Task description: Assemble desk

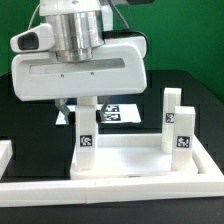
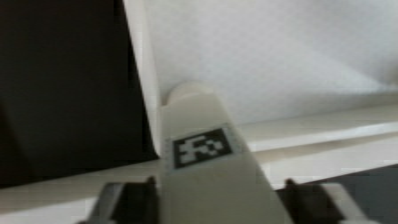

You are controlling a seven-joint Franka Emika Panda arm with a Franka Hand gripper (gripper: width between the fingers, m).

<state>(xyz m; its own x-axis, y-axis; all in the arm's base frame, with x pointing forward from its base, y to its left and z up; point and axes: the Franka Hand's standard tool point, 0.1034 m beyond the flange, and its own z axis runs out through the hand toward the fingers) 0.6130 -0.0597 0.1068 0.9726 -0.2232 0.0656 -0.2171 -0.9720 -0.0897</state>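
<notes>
The white desk tabletop [image 1: 135, 158] lies on the black table with its raised rim up. Two short white tagged legs [image 1: 178, 122] stand in its sockets on the exterior view's right. A third white leg [image 1: 87, 128] stands upright at its corner on the exterior view's left. My gripper [image 1: 87, 104] is directly above this leg, with its fingers on either side of the leg's top. In the wrist view the leg [image 2: 205, 147] with its tag fills the space between the jaws of my gripper [image 2: 210, 196], above the tabletop [image 2: 267, 60].
A long white border rail [image 1: 110, 188] runs along the front of the table. Another white piece [image 1: 4, 152] sits at the exterior view's left edge. The marker board [image 1: 118, 113] lies behind the tabletop. A green wall stands at the back.
</notes>
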